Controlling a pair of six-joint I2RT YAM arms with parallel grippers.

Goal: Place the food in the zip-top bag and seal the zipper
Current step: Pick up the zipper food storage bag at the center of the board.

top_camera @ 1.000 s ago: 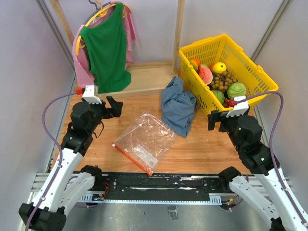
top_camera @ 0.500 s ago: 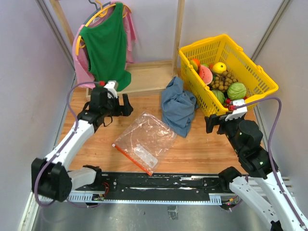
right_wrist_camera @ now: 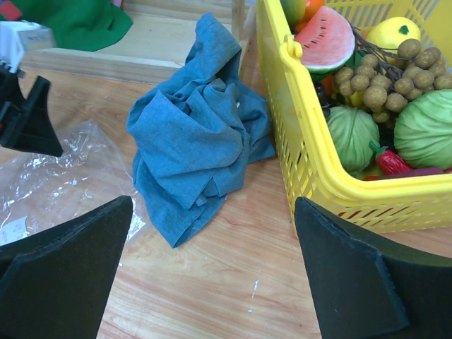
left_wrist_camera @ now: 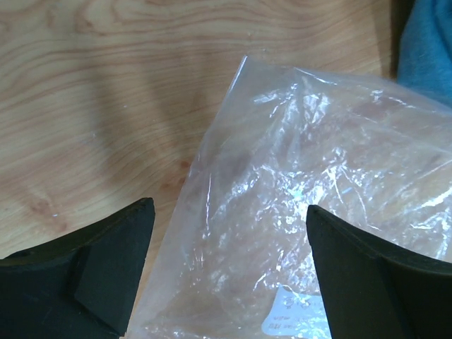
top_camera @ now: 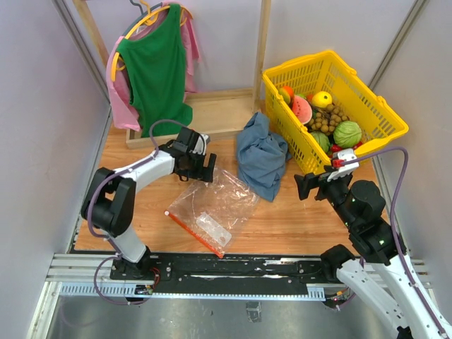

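Note:
The clear zip-top bag (top_camera: 212, 206) lies flat and empty on the wooden table, its red-orange zipper (top_camera: 194, 233) along the near-left edge. The bag also fills the left wrist view (left_wrist_camera: 318, 212) and shows in the right wrist view (right_wrist_camera: 56, 169). My left gripper (top_camera: 205, 167) is open just above the bag's far corner. The food sits in the yellow basket (top_camera: 381, 134) at back right: green cabbages (right_wrist_camera: 427, 127), a watermelon slice (right_wrist_camera: 326, 39), a red chili (right_wrist_camera: 388, 161) and brown berries. My right gripper (top_camera: 305, 185) is open and empty, hovering near the basket's near corner.
A crumpled blue-grey cloth (top_camera: 260, 157) lies between bag and basket, also seen in the right wrist view (right_wrist_camera: 194, 127). A wooden rack with a green shirt (top_camera: 157, 70) on a hanger stands at back left. Walls close in both sides.
My left arm has moved down and right, carrying its open gripper from the table's left side to the bag's far corner. My right gripper has shifted slightly left and down.

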